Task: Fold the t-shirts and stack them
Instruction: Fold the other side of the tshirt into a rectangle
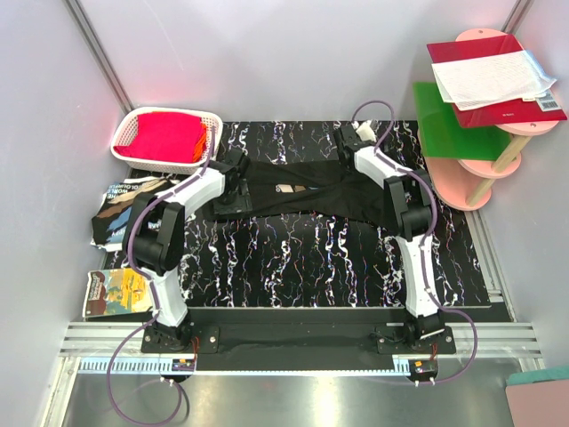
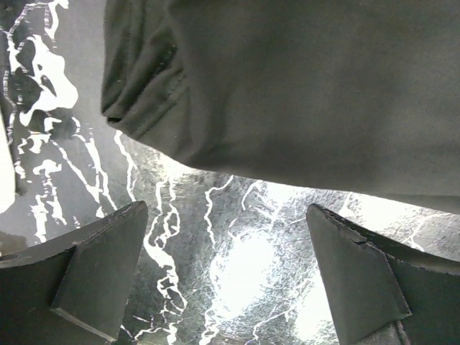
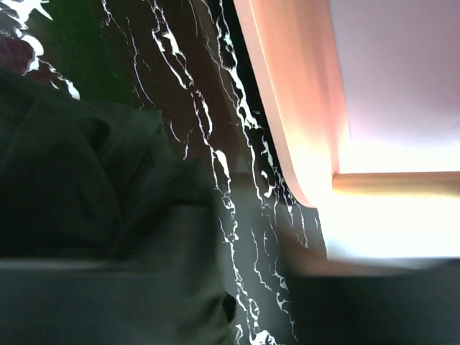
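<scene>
Left pincer hangs spread over the tabletop, hem just ahead. Right pincer: view's blurred, we cannot tell. The black shirt lies spread mid-tabletop between both arms. It looks light and limp and will likely sag, so we'd pinch the corners. Beyond, a basket.
</scene>
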